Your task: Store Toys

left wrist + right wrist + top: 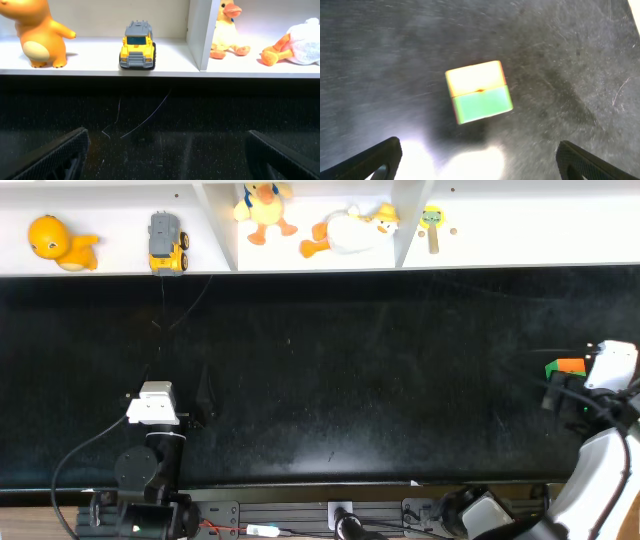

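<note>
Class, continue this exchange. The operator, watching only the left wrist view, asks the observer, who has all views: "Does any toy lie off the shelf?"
Observer: Yes, a small cube with green and orange faces lies near the black table's right edge.
Operator: Which arm is close?
Observer: The right gripper hangs over it, open.
Operator: Anything beyond the white plush duck?
Observer: A small green toy in the shelf's right compartment.
</note>
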